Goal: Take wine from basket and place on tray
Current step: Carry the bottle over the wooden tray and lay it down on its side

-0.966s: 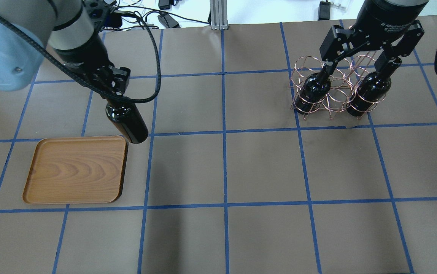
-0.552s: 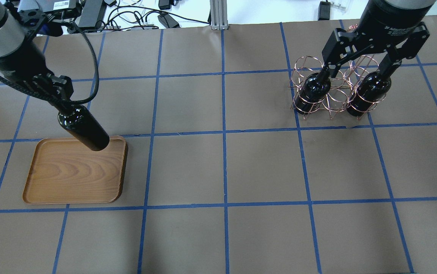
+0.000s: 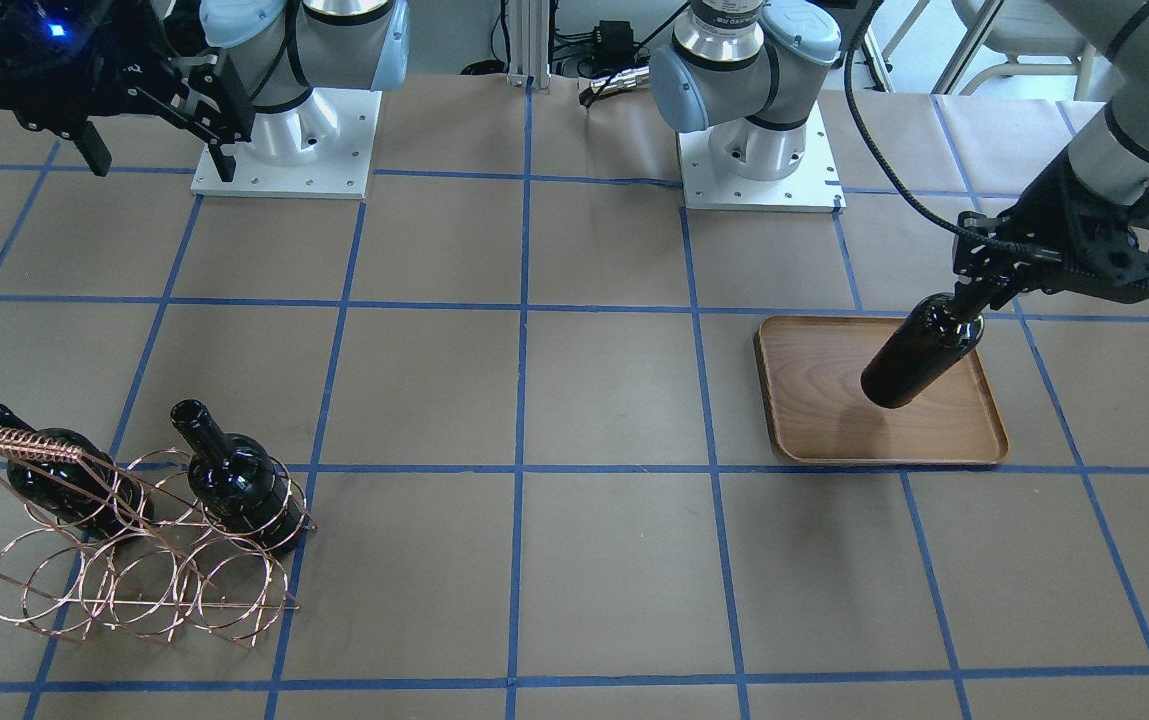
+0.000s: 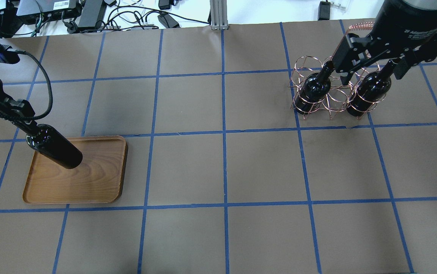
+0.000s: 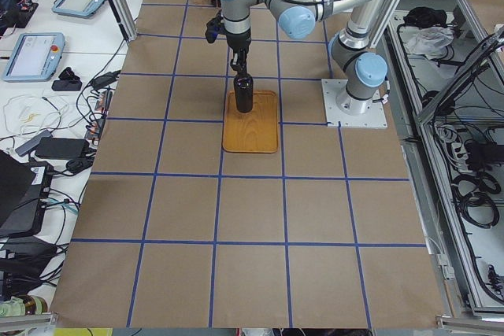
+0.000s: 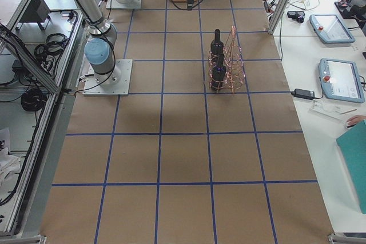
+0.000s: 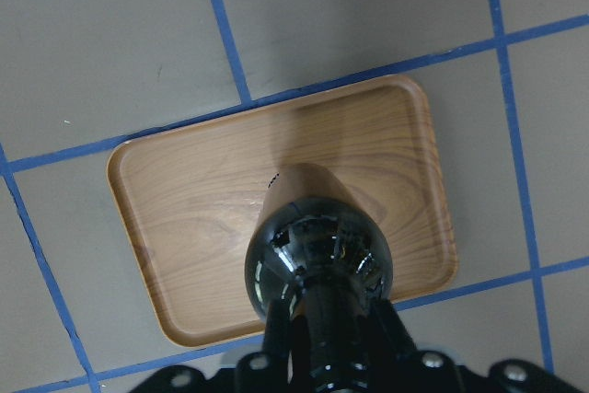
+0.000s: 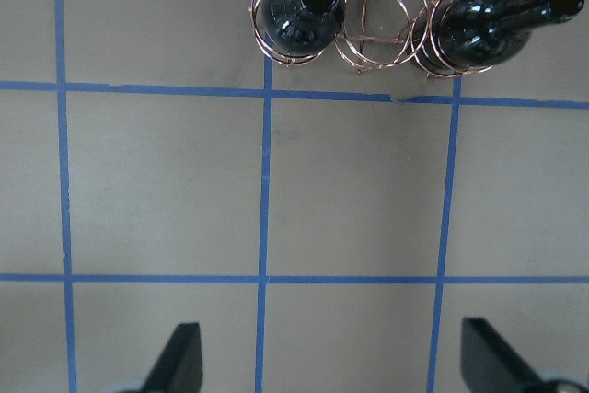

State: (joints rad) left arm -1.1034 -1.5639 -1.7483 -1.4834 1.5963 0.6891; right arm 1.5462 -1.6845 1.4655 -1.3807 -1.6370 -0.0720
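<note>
Left claw (image 4: 27, 126) clamps the wine (image 4: 56, 151) by its neck over the tray (image 4: 96, 179); we should lower straight, landing its base flat.

Overhead cam looks fwd/down, front cam faces it; both + close left wrist cam share tray (image 4: 100, 182)

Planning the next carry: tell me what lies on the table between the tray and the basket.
Nothing stands there. The overhead view shows only bare brown table crossed by blue tape lines between the tray and the basket.
</note>
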